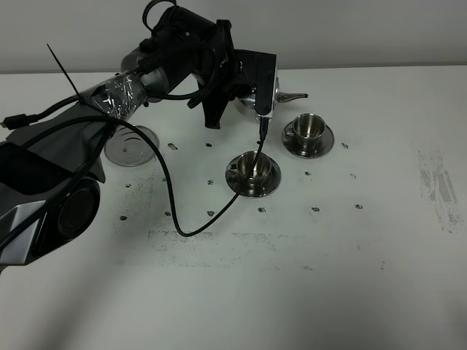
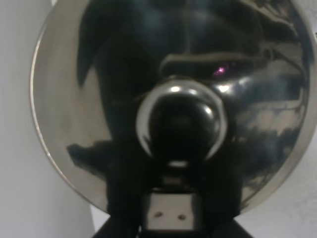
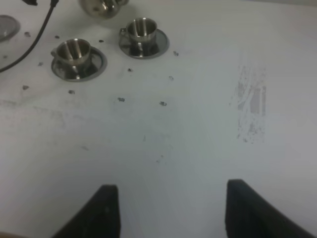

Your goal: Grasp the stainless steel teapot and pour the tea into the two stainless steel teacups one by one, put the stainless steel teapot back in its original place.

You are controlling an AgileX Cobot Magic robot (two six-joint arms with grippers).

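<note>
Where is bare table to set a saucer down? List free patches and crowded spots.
Free: the wide front strip below the cable loop; the right side beyond the far teacup, scuffed only. Crowded: back middle, where the teapot hangs behind the near teacup and the cable; the tray takes back left.

Silver teapot (image 2: pixel 64 109), silver cups (image 1: pixel 255 168) (image 1: pixel 309 127), concentric-ringed tray (image 1: pixel 131 146), white table (image 1: pixel 328 277).

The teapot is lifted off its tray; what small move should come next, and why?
Probably shift the teapot until its spout hangs over the farther teacup. The left end effector holds it raised, its spout seems short of that cup, which looks empty.
</note>
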